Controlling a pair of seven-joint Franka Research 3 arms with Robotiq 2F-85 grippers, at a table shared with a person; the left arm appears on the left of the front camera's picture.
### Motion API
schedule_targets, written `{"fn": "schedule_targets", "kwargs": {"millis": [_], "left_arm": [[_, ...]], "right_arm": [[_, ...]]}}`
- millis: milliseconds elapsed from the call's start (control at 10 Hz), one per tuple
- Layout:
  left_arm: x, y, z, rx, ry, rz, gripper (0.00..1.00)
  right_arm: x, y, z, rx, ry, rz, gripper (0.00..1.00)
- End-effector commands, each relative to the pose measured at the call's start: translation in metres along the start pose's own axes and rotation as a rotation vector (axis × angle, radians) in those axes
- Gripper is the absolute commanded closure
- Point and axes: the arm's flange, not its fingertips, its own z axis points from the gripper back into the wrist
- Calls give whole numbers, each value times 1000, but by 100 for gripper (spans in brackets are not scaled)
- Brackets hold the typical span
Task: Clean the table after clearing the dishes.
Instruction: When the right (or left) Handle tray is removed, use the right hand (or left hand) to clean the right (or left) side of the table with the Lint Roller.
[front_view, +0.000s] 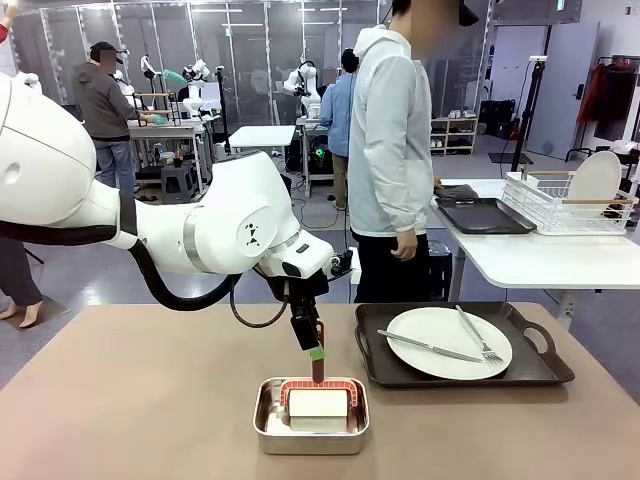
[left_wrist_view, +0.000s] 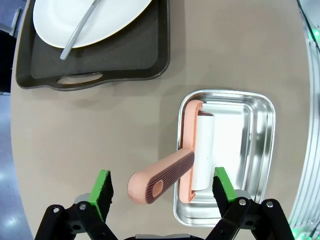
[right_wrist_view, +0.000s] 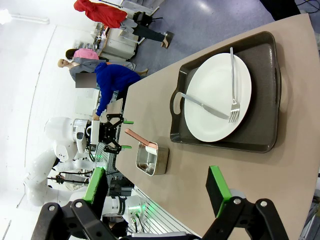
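Desk (front_view: 150, 400), matte tan, carries a steel pan (left_wrist_view: 260, 150) holding a pink-handled lint roller (left_wrist_view: 165, 177), and at the pan's 2 o'clock a dark tray (front_view: 372, 365) with white plate (front_view: 440, 325), knife (front_view: 428, 347) and fork (front_view: 478, 336). Left pincer (left_wrist_view: 162, 189) gapes wide, the roller's handle between its pads; right pincer (right_wrist_view: 156, 189) hangs spread above the desk. Beyond, over the grey floor, a white side table (front_view: 530, 265) bears a wire rack (front_view: 550, 210).
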Motion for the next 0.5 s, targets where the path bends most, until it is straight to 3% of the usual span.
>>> {"fn": "schedule_targets", "kwargs": {"millis": [0, 400], "left_arm": [[0, 0, 1, 2, -2, -4, 0], [0, 0, 0, 0, 0, 0, 0]], "right_arm": [[-1, 3, 2, 5, 0, 5, 0], [-1, 3, 2, 5, 0, 5, 0]]}}
